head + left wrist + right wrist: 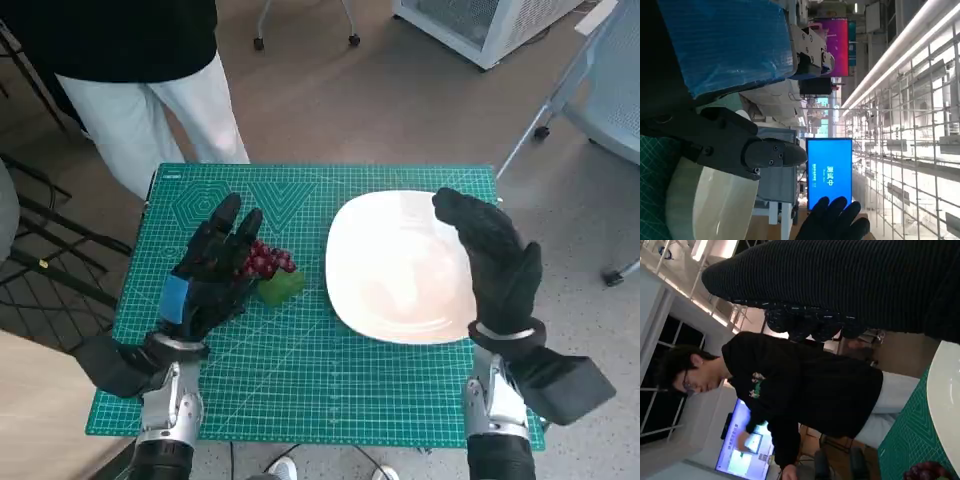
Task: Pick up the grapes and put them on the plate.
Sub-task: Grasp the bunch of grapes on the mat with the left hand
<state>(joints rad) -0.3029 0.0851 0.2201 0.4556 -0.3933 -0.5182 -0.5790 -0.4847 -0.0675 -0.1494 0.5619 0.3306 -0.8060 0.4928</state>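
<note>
A bunch of dark red grapes (270, 262) with a green piece beside it lies on the green cutting mat (300, 370), left of the white plate (400, 270). My left hand (215, 265) hovers over the grapes' left side, fingers spread and reaching onto them; I cannot tell whether it touches them. My right hand (495, 255) is raised over the plate's right edge, fingers loosely apart, holding nothing. The left wrist view shows the plate's rim (710, 205), my black fingers (740, 145) and the gloved right hand (832, 220). The grapes (927, 472) peek into the right wrist view beside the plate (945, 405).
A person in a black top and white trousers (150, 100) stands just beyond the mat's far left corner, also seen as a person (790, 385) in the right wrist view. Chair legs and castors (545, 130) stand on the floor at the far right.
</note>
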